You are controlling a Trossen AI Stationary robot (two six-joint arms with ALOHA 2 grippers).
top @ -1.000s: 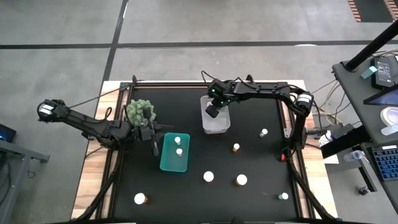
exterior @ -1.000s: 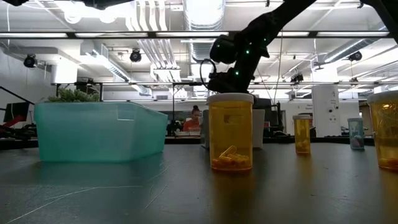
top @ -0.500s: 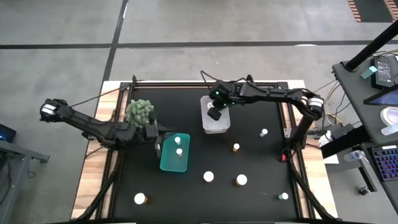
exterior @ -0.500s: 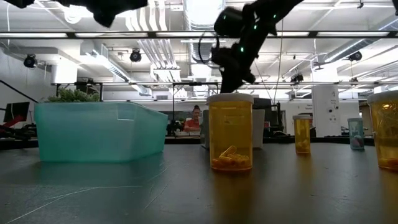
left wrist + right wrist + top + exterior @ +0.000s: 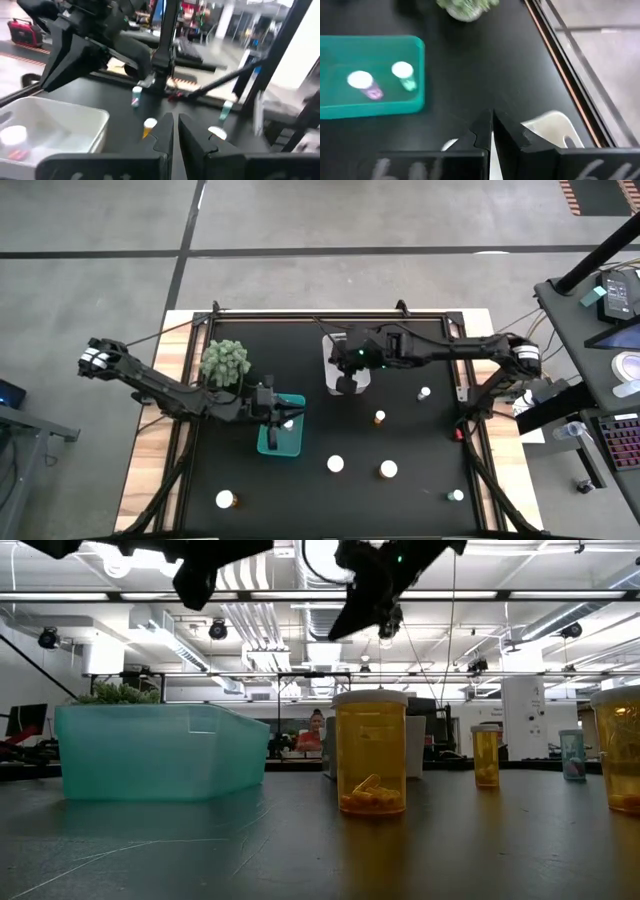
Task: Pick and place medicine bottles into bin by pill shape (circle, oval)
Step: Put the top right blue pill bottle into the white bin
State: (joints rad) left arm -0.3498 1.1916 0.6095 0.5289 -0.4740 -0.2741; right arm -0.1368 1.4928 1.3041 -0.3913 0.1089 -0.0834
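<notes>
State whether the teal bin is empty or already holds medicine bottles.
Not empty. The teal bin holds two white-capped bottles, seen in both the right wrist view and the high view.

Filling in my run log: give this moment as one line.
left gripper: shut, empty, over teal bin | right gripper: shut, empty, over clear bin | bottles in teal bin: two

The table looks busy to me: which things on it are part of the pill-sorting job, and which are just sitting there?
Part of the job:
- teal bin, two bottles inside
- clear bin
- loose medicine bottles, six out on the mat
- left gripper and right gripper, both shut and empty

Just sitting there:
- green plant
- black mat
</notes>
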